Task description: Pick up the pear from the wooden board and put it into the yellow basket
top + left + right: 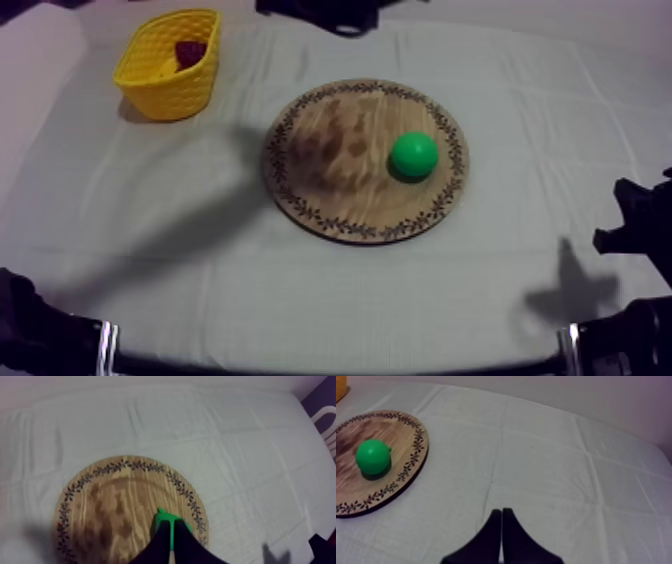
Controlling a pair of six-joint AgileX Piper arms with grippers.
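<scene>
Nearest, low at the right edge of the top view, the right arm (635,225) sits clear of the board. Its wrist view shows the right gripper (501,512) clenched on nothing, two black fingers pressed into a narrow wedge over the grey-white cloth (561,466). At the top middle of the top view the left gripper hangs high. The left gripper (171,528) is likewise closed and empty, its tips aimed at the fruit, which peeks out just beyond them.

The green toy pear (413,155) lies on the right-hand part of the round wooden board with a patterned rim (330,190), a little right of the frame's centre. It is inside the rim and apart from both grippers. I judge the left arm the nearer one, since its gripper already hangs close to the board and nothing blocks the reach. From above the pear looks almost round. The right wrist view shows a small nub on its upper side, so I cannot tell its long axis with confidence. Either gripper would have to open before closing on it.

Farthest, in the upper left of the top view, stands the yellow openwork basket (160,85) with a small red fruit (189,51) inside. It is well apart from the board, so the carry would run across the board towards that corner.
</scene>
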